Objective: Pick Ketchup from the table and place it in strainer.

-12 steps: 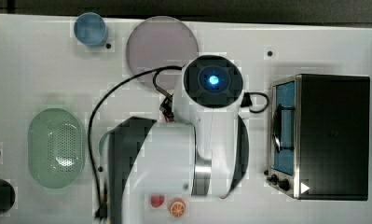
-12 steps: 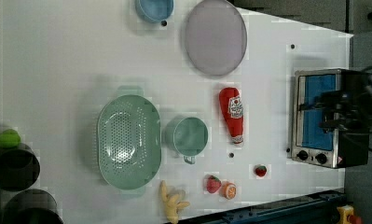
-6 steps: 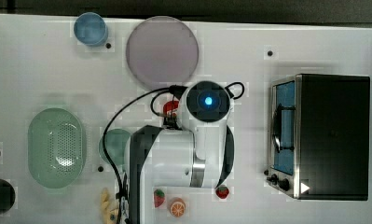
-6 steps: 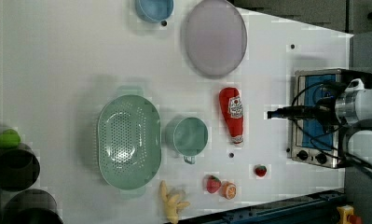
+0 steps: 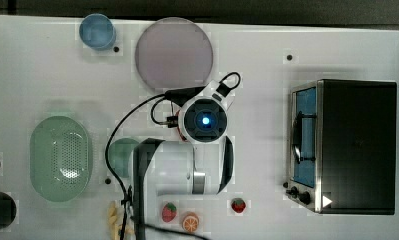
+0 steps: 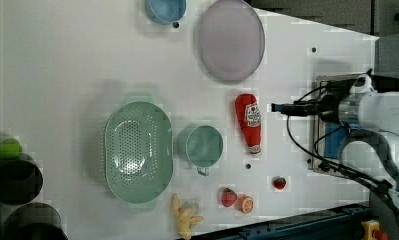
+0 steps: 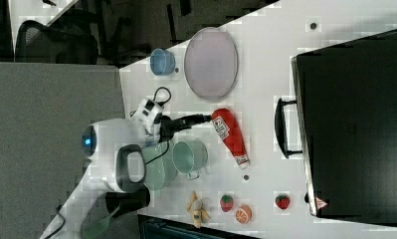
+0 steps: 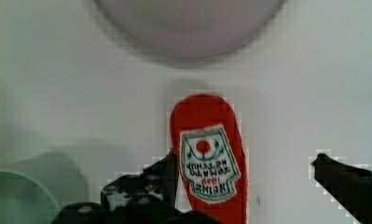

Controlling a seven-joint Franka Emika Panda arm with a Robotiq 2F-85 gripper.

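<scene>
The ketchup [image 6: 249,122] is a red bottle with a white label, lying flat on the white table between the lilac plate and the teal cup. My gripper [image 8: 246,161] hovers over it, open, and nothing is held. In the wrist view the ketchup [image 8: 207,163] lies between the dark fingers [image 8: 165,172], close to one of them. In the left view the gripper [image 6: 278,107] reaches from the right towards the bottle. The strainer [image 6: 138,152] is a pale mint oval basket, past the cup on the left view's left. In the top view the strainer [image 5: 61,157] lies at the left, and the arm hides the ketchup.
A teal cup [image 6: 203,146] stands between strainer and ketchup. The lilac plate [image 6: 230,45] and a blue cup [image 6: 165,9] lie beyond. A black toaster oven [image 5: 347,145] fills the top view's right. Strawberry toys [image 6: 229,196], an orange slice [image 6: 245,203] and a banana [image 6: 184,217] line one table edge.
The arm has swung from in front of the oven towards the ketchup, leftward in the left view. The gripper stays open. The objects have not moved.
</scene>
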